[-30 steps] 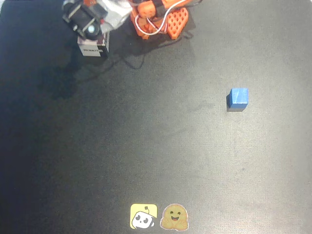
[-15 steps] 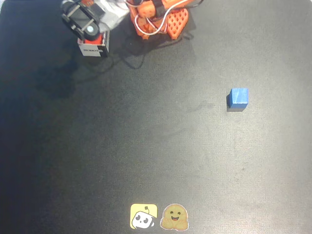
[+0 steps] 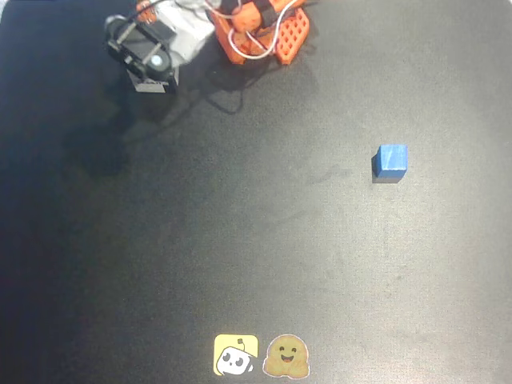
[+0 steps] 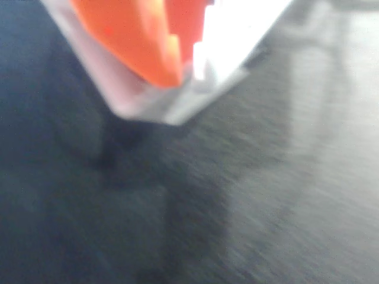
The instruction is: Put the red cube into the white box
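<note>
Blue cube point(image 3: 391, 160): one; white box point(image 3: 154, 82): one.

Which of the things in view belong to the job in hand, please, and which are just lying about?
Job in hand:
white box
red cube, blurred, apparently inside the box
gripper, over the box

Lying about:
blue cube
yellow robot sticker
brown smiling sticker

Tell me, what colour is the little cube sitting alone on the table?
Blue. The blue cube shows best in the overhead view.
</note>
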`<state>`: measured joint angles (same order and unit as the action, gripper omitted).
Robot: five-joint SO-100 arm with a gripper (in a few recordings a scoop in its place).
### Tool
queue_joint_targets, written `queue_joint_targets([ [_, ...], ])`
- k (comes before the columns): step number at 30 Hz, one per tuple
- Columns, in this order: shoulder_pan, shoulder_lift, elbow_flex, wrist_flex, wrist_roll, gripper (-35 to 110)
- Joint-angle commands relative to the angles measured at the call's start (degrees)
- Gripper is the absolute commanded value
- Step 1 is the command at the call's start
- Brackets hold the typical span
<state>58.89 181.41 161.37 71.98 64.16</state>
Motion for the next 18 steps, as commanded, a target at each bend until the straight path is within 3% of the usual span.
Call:
queue_joint_targets([
  [1,-6.5,-2.3,-3.4,-1.5,2.0,0],
  [18,-51.5,1.8,4.1,-4.0,30.8,0],
])
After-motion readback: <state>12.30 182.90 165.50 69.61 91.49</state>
